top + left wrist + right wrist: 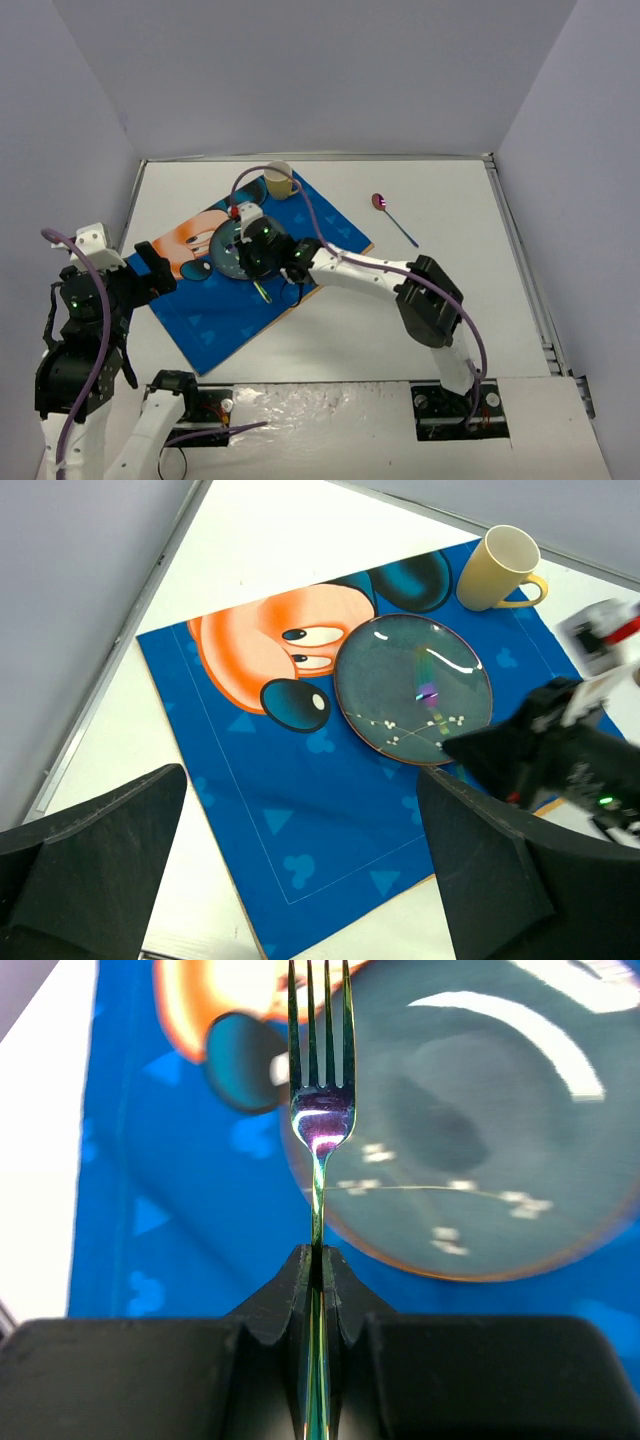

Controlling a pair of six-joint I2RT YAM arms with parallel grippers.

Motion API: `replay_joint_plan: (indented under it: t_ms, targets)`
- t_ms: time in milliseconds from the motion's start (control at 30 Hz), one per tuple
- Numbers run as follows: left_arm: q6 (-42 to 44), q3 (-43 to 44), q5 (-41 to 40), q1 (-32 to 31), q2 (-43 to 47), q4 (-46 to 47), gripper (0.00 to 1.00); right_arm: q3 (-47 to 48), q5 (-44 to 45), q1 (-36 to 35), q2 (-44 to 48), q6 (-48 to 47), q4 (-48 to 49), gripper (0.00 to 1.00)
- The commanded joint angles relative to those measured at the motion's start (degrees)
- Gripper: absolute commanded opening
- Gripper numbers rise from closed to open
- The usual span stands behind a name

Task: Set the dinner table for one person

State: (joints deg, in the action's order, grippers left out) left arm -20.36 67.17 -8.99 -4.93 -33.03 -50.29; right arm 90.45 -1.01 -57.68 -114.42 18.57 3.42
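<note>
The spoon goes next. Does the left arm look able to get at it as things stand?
Probably not: the left gripper hovers open at the left of the placemat, the spoon lies far beyond its right side, and the right arm stretches across between them.

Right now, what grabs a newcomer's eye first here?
The iridescent fork pinched in the right arm's fingers, over the dark plate on the blue cartoon placemat. Next, the yellow mug at the placemat's far corner, and the spoon alone on the dinner table to its right.
</note>
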Motion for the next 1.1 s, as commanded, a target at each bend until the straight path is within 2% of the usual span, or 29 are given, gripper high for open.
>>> replay_joint_plan:
  t_ms: [0,467,1067]
  targets:
    - [-0.08,0.82,-1.90,-0.43,-0.72,-1.52,0.97,7.08,0.30,-4.45,-3.90,4.05,5.36,0.00]
    - [1.06,-3.36,-3.83,-0.75,0.83,-0.10,0.97,14.88,5.80,-9.78,-16.30,8.14,8.50,0.00]
    - [1.72,-5.73,-4.11,-0.96,1.66,0.89,0.97,19.41,4.61,-10.09,-22.43,8.72,8.49,0.00]
